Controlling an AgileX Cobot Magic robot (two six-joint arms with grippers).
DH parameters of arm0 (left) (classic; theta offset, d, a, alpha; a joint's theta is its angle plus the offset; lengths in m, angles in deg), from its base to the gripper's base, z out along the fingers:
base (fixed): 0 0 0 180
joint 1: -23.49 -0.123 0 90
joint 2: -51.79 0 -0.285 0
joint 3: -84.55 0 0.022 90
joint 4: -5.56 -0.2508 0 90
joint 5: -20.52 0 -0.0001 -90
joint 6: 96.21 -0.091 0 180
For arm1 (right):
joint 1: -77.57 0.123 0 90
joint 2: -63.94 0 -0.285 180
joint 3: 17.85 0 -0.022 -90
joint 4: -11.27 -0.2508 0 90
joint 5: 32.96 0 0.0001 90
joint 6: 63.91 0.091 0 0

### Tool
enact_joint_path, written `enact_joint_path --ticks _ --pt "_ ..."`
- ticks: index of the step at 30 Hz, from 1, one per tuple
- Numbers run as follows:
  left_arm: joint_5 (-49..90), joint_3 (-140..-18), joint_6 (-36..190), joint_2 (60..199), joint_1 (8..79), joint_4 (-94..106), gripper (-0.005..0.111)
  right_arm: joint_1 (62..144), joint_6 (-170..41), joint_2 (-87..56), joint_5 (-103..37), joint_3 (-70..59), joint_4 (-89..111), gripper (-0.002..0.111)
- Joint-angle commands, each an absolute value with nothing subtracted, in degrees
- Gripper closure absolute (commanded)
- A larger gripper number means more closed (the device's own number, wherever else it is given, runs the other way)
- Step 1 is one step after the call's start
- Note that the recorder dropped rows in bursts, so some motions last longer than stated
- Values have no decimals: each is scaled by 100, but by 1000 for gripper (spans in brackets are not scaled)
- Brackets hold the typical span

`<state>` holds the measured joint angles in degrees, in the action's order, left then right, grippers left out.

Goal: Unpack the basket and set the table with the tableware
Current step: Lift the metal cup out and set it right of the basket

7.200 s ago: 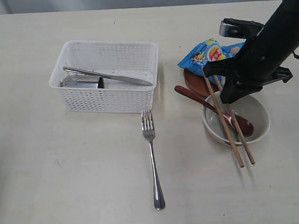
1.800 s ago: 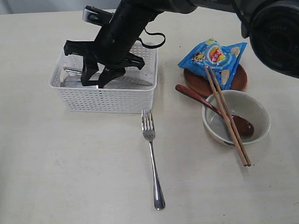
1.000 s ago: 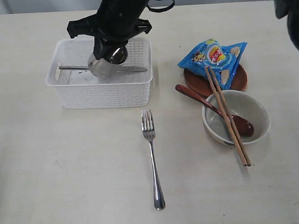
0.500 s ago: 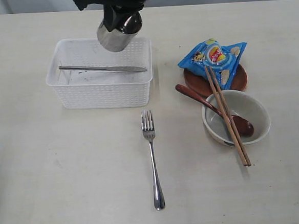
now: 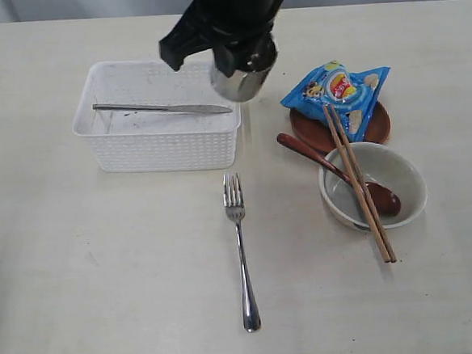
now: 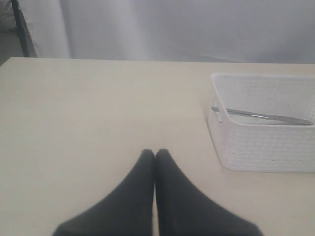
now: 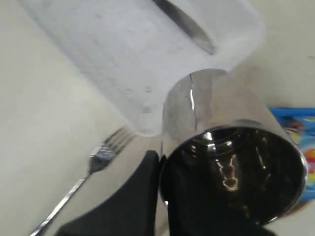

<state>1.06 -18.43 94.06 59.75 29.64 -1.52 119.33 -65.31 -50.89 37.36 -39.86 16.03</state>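
Note:
The steel cup (image 5: 243, 79) hangs in the air just past the right end of the white basket (image 5: 165, 153), with my right gripper (image 5: 244, 56) shut on its rim. In the right wrist view the cup (image 7: 231, 162) sits right of centre, and one finger (image 7: 147, 189) presses its outer wall. The knife (image 5: 162, 109) lies alone in the basket. The fork (image 5: 239, 250) rests on the table (image 5: 105, 267) in front of the basket. Spoon (image 5: 333, 170) and chopsticks (image 5: 358, 185) lie across the white bowl (image 5: 403, 185). My left gripper (image 6: 155, 153) is shut and empty, well apart from the basket (image 6: 266, 147).
A blue snack bag (image 5: 337, 87) lies on the brown plate (image 5: 314, 135) behind the bowl. The right wrist view also shows the fork (image 7: 98, 157) below the cup, the basket (image 7: 113, 73) and the knife (image 7: 184, 24).
The right gripper has lifted the steel cup out of the basket and carried it right, past the basket's right end. Only the knife is left inside.

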Motion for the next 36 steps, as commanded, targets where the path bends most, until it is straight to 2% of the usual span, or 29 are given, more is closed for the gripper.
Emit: enact_joint_path --ticks 1,12,15,23,30,36 --pt "107 -1823 9409 5958 2940 -155 107 11714 -6034 -5204 3701 -3991 2625 109" --pt "107 -1823 9409 5958 2940 -155 107 10962 -6391 -6098 3355 -3991 1532 109" --pt "107 -1823 9409 5958 2940 -155 107 10962 -6391 -6205 3035 -4091 1423 109" --pt "107 -1823 9409 5958 2940 -155 107 11010 -6693 -7010 3222 -4969 304 109" --pt "107 -1823 9409 5958 2940 -155 107 11505 -6819 -7077 3094 -5114 246 109" --pt "107 -1823 9409 5958 2940 -155 107 11554 -6742 -7077 3028 -5114 519 109"
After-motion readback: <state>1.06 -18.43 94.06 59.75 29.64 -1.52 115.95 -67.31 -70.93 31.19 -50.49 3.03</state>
